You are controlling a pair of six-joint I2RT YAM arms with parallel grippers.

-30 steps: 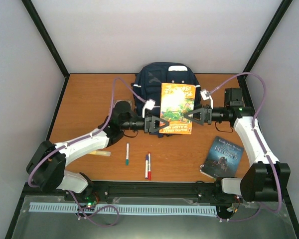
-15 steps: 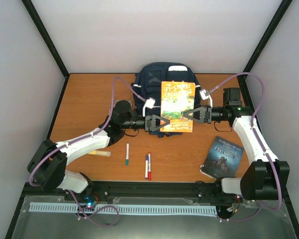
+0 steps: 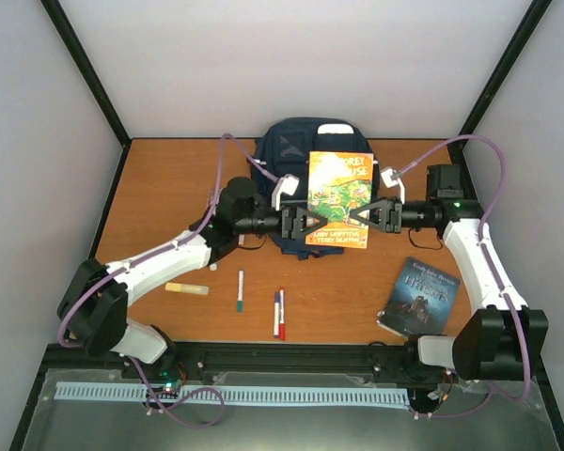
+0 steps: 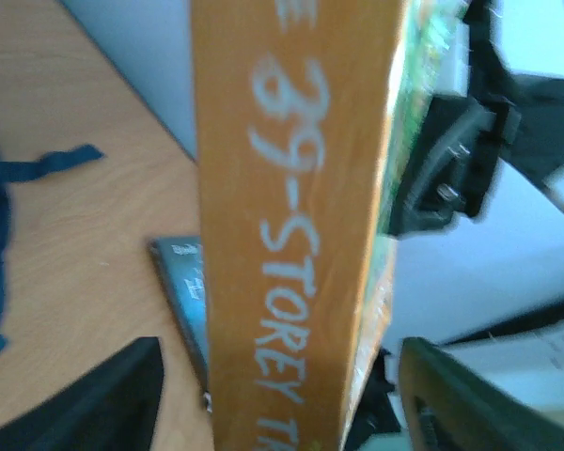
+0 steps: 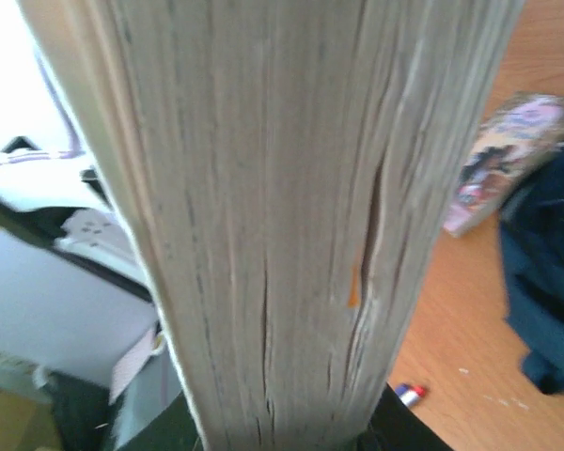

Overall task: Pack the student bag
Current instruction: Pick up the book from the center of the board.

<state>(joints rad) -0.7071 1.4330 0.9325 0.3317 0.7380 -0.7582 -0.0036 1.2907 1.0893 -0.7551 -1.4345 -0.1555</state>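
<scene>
The left gripper (image 3: 305, 223) is letting go of one orange book (image 3: 338, 191) as the right gripper clamps it, one bag (image 3: 284, 155) beyond, one dark book (image 3: 418, 296) behind.

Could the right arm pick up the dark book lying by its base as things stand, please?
Probably not yet: the right gripper is shut on the orange book; the dark book lies unobstructed.

White-shelled arms (image 3: 160, 268), black joints — lilac cables (image 3: 220, 164) looping overhead.
</scene>
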